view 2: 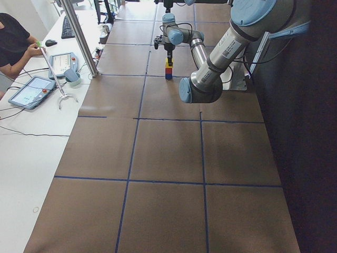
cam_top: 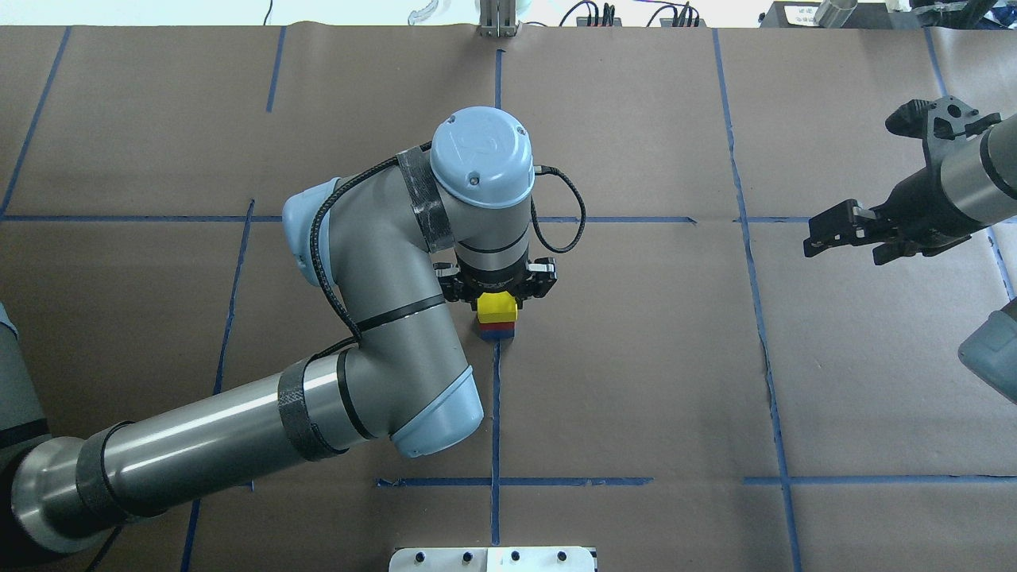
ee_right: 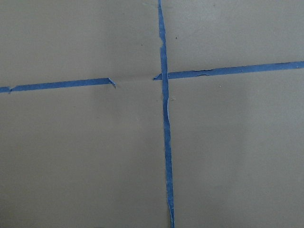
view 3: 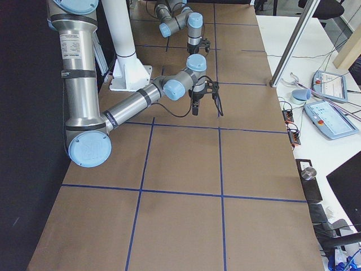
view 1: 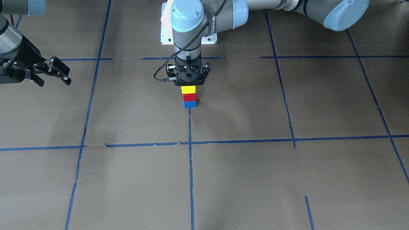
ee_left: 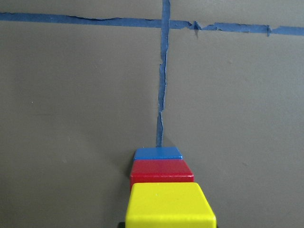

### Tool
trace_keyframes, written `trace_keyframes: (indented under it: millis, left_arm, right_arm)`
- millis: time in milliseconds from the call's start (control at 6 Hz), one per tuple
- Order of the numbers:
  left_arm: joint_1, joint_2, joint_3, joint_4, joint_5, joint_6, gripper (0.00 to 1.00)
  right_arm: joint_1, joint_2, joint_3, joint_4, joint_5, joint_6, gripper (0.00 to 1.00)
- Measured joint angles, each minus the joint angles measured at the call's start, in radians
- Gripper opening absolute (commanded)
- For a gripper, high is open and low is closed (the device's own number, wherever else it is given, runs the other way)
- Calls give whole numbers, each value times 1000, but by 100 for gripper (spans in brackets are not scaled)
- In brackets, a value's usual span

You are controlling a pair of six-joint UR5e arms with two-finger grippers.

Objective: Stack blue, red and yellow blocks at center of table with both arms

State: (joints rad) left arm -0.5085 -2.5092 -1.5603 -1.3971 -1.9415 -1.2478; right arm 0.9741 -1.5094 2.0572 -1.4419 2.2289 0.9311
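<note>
Left gripper (view 1: 189, 81): points straight down directly over the stack, its body covering the yellow block's top. I cannot tell whether the fingers pinch the block or stand free.
Right gripper (view 1: 54, 82): fingers spread and holding nothing, above the table well apart from the stack on the robot's right.
Blocks, three: one yellow block (view 1: 188, 89) on one red block (view 1: 189, 97) on one blue block (view 1: 190, 104), upright and squarely aligned.
Arms, two: the left one bends over the stack and the right one stays off to its side.
Surface: table (view 1: 287, 179) covered in brown paper and gridded with blue tape (view 1: 190, 153). One strip runs from the stack's foot toward the operators' side.
Room: a white desk beyond the stack's operator side, with two teach pendants (view 3: 333, 121) and one seated person (view 2: 11, 39).
Views: the left wrist camera shows the front sides of all three blocks. The right wrist camera shows just paper and a tape cross. Only the side and top views show the desk.
</note>
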Motion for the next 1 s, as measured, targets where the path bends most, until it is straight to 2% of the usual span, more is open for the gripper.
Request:
trace_keyframes:
  millis: [333, 500, 667, 833, 1000]
  left_arm:
    - [0, 0, -11, 0, 1, 2, 100]
    - [-7, 5, -48, 4, -1, 2, 100]
    - [-32, 43, -132, 9, -4, 10, 100]
    - [-68, 143, -262, 11, -9, 59, 100]
    - [-111, 298, -406, 8, -12, 190, 100]
  right_arm:
    - [0, 0, 2, 0, 1, 0, 100]
    - [2, 0, 3, 1, 3, 0, 100]
    - [14, -1, 3, 0, 4, -6, 100]
    - [48, -8, 0, -3, 11, -38, 100]
    - [113, -31, -7, -8, 44, -117, 100]
